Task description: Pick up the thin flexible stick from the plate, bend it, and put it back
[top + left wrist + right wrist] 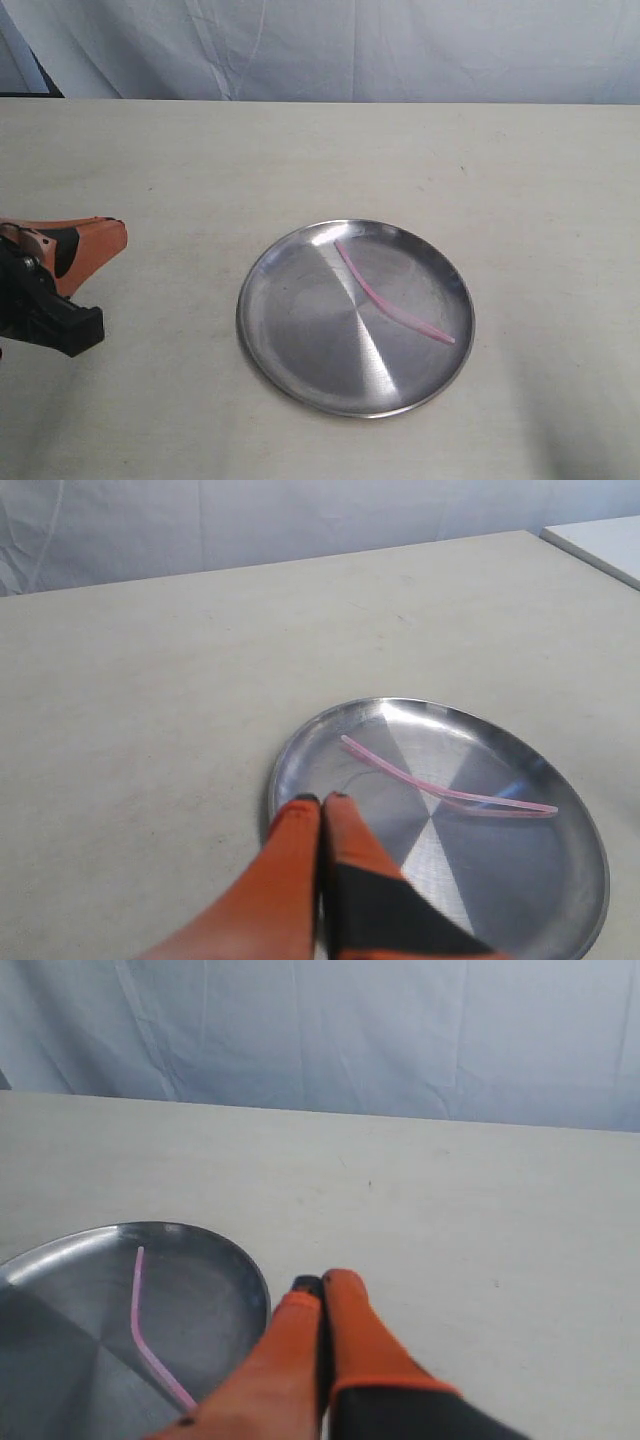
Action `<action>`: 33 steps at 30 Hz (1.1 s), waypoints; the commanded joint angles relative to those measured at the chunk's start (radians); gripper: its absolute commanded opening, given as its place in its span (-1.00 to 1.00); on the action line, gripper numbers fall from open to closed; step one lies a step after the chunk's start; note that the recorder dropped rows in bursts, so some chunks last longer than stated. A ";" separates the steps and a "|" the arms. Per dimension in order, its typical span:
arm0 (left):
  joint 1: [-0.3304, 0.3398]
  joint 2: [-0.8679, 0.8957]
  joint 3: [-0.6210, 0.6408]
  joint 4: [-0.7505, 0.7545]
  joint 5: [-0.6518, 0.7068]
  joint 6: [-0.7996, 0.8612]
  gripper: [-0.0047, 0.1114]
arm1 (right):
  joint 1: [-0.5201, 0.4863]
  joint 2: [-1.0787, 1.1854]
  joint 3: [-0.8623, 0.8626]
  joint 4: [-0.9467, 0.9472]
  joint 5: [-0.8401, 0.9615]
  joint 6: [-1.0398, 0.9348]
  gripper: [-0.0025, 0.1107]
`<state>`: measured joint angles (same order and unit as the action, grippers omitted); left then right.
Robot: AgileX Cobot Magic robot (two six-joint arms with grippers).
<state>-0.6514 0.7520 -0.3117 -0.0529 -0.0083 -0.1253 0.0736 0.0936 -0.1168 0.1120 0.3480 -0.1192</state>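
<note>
The round silver plate (300, 340) lies on the table, right of centre. On it rests the thin pink stick (385, 300), bent at its middle, with no gripper touching it. The stick also shows in the left wrist view (440, 788) and the right wrist view (140, 1325). My left gripper (120, 232) hovers at the left edge, well apart from the plate, its orange fingers shut with nothing between them (322, 799). My right gripper (322, 1282) is shut and empty, high above the table; the exterior view does not show it.
A pale beige table (320, 160) stretches all round the plate. A white cloth backdrop (330, 45) hangs behind its far edge. A white board corner (600, 545) lies at the table's far side in the left wrist view.
</note>
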 commanded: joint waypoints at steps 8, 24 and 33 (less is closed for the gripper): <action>0.001 -0.007 0.006 0.006 -0.014 -0.002 -0.92 | -0.006 -0.080 0.117 -0.062 -0.048 0.006 -0.97; 0.001 -0.007 0.006 0.006 -0.014 -0.002 -0.92 | -0.006 -0.094 0.117 -0.077 -0.045 0.063 -0.97; 0.001 -0.007 0.006 0.006 -0.014 -0.002 -0.92 | -0.006 -0.094 0.117 -0.077 -0.045 0.068 -0.97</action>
<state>-0.6514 0.7520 -0.3117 -0.0492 -0.0083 -0.1253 0.0736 0.0063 -0.0051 0.0353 0.3140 -0.0558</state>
